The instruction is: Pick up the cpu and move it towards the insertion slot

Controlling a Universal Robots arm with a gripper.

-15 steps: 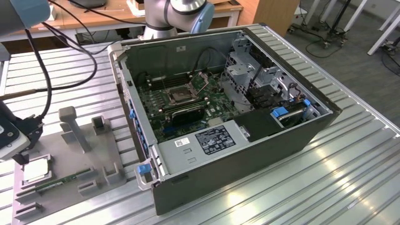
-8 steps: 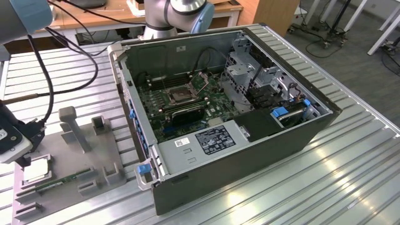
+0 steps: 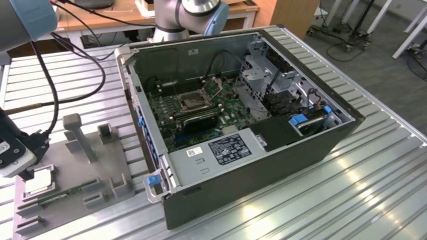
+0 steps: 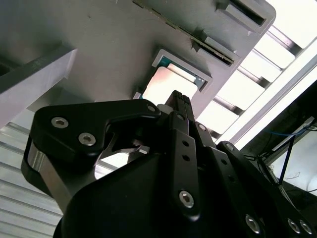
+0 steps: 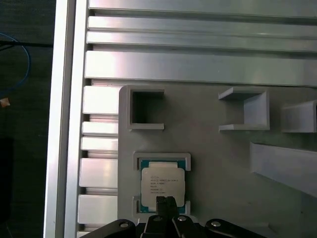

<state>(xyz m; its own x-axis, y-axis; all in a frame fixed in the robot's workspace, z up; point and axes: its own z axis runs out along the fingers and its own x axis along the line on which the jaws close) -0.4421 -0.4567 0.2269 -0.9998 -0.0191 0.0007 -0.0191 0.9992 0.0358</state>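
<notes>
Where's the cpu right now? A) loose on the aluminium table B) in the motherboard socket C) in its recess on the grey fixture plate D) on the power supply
C: the first wrist view shows the cpu flat in its framed recess on the grey fixture plate, gripper close over it.

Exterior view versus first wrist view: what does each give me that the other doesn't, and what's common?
Exterior view: the open computer case with the insertion slot on its board. First wrist view: the cpu close up, green border and printed top, the pincer over one edge. Both: the cpu seated in its nest on the grey fixture plate.
</notes>
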